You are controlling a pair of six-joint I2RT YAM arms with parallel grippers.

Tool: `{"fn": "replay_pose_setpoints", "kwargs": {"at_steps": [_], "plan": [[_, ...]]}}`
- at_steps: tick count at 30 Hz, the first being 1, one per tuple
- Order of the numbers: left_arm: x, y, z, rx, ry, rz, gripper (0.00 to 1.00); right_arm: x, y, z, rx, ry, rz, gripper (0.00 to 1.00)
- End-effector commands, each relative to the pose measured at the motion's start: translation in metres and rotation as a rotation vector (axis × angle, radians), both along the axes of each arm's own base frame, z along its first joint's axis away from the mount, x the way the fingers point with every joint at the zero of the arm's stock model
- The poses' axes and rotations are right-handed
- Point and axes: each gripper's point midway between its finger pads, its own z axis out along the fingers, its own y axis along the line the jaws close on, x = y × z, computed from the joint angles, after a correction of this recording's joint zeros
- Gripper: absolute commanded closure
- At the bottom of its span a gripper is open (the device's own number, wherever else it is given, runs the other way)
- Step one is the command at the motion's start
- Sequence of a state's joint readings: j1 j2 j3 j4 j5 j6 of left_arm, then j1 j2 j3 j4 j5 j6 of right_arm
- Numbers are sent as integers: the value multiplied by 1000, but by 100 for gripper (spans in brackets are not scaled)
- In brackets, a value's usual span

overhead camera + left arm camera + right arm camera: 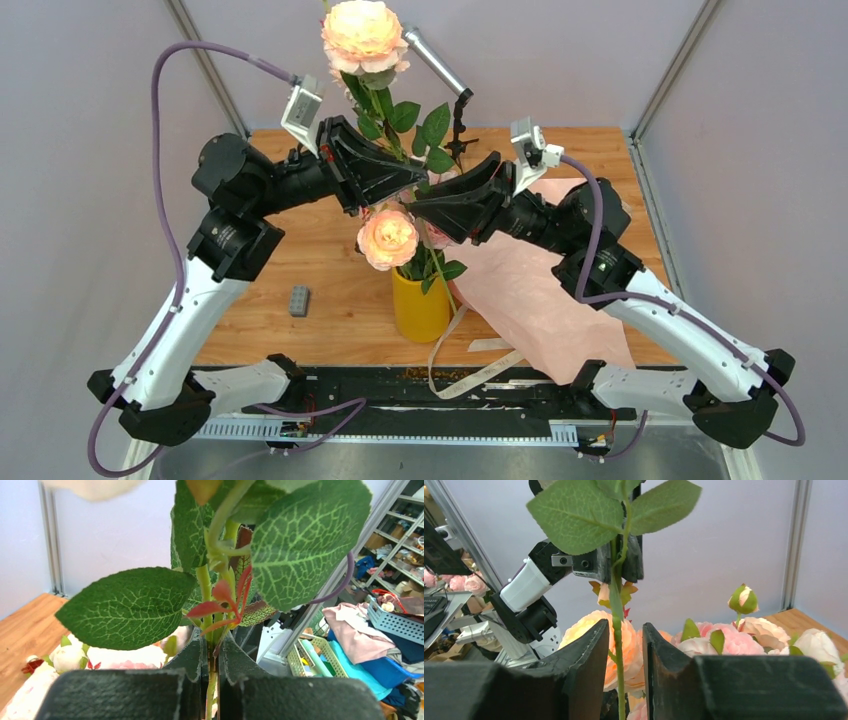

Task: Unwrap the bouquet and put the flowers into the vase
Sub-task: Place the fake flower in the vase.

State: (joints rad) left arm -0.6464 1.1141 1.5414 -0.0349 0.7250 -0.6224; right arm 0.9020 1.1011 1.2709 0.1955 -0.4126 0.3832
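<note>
Pinching rose stem point(616, 605) with left gripper point(212, 650), straddling it with parted right gripper point(621, 635). Can't see mouth of vase point(420, 310) for blooms point(388, 238); wrapping paper point(540, 290) alongside.

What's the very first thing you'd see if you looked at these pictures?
A big peach rose sticking up high above the table, its stem pinched in the left fingers. Below it, a yellow vase in the middle of the table holds more roses, and pink wrapping paper lies spread out to its right.
</note>
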Motion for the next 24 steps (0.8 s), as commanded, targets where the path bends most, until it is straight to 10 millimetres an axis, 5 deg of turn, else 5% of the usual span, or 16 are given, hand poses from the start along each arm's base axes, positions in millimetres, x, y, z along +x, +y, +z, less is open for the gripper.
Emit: {"fn": "replay_pose_setpoints", "kwargs": {"at_steps": [1,10,17,20,24], "plan": [[-20,13,36,-32,-128,-7,100,-9,-22,27,41,-68,-45,64],[-24,18,50,24,-209,14,100,-10,-48,34,32,-121,-147,24],[-14,12,30,129,-263,35,100,18,-75,26,-3,-123,-375,16],[-10,10,10,190,-295,34,100,47,-89,4,-72,-73,-546,15],[-6,9,-1,235,-343,45,100,62,-96,-12,-115,-51,-634,14]]}}
